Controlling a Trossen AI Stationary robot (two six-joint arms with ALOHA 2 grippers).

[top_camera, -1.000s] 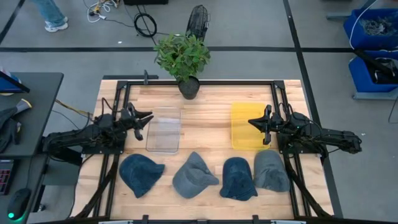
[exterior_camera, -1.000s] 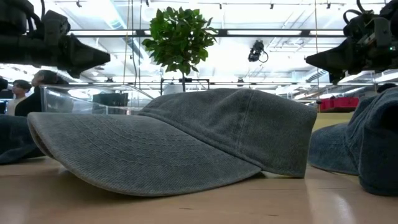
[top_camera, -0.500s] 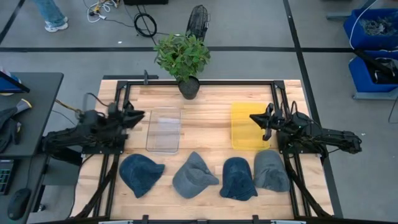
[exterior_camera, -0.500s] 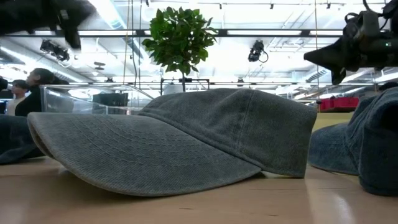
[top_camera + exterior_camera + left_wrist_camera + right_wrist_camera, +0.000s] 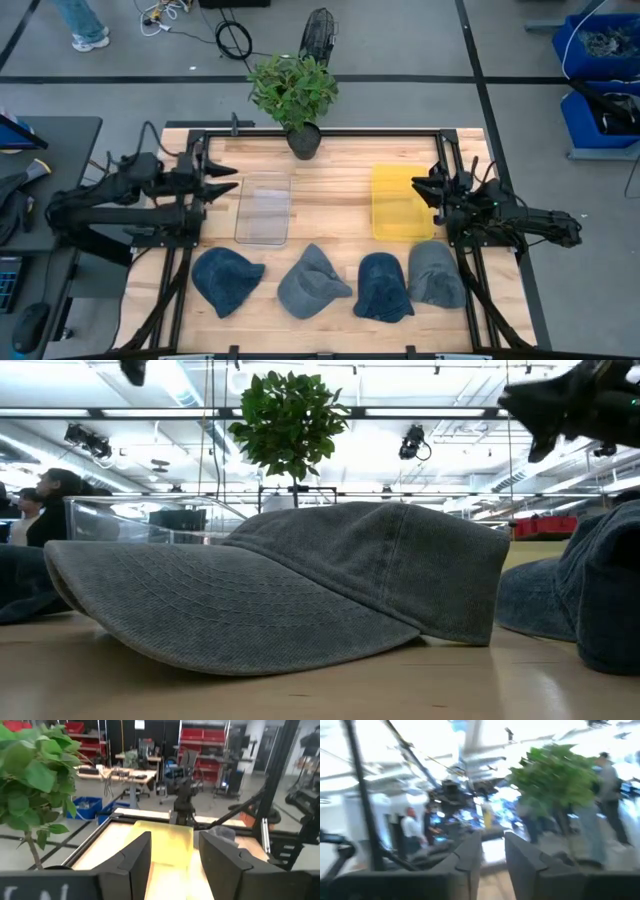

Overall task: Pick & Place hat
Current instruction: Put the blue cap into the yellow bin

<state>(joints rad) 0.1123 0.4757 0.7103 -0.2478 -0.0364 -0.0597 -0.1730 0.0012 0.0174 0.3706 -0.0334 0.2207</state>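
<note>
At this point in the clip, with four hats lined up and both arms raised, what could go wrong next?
1. The dark blue hat and the grey hat touch, so grabbing one may drag the other.
2. The right pincer hovers over the yellow tray; a low descent could knock it.
3. The left pincer, open, sits beside the clear bin and could clip its rim.

Right pincer (image 5: 492,865) fingers parted, leafy plant (image 5: 555,775) beyond (people behind, blurred)
</note>
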